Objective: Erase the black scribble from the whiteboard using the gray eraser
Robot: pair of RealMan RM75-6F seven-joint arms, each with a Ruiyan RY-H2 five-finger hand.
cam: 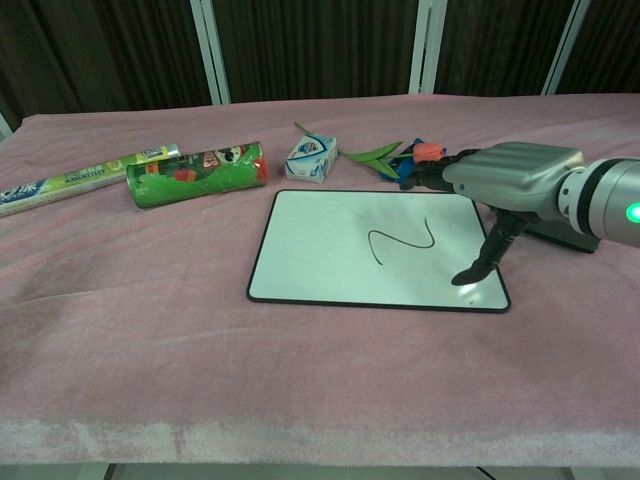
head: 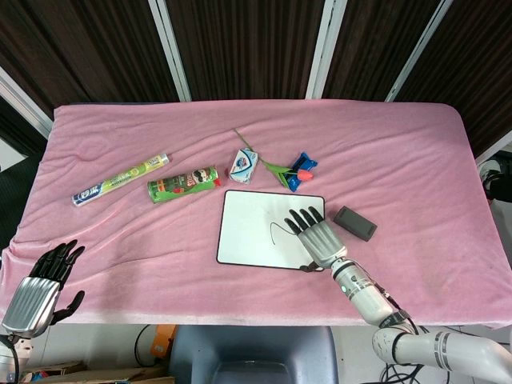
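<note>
A counter draped in pink fleece cloth fills both views. Near its middle lies the flat rectangular whiteboard with a black rim, its right half marked with a thin black scribble. The right hand hovers palm down over the board's right edge, fingers spread and pointing far, gripping nothing; in the chest view the thumb angles down to the board's near right corner. The small dark gray block eraser lies on the cloth just right of the board, beside those fingers and apart from them. The left hand hangs off the near left corner, fingers loosely apart, holding nothing. Far of the board lie a green cylindrical snack can, a long thin wrapped roll, a small white-and-blue packet and a green-stemmed artificial flower.
</note>
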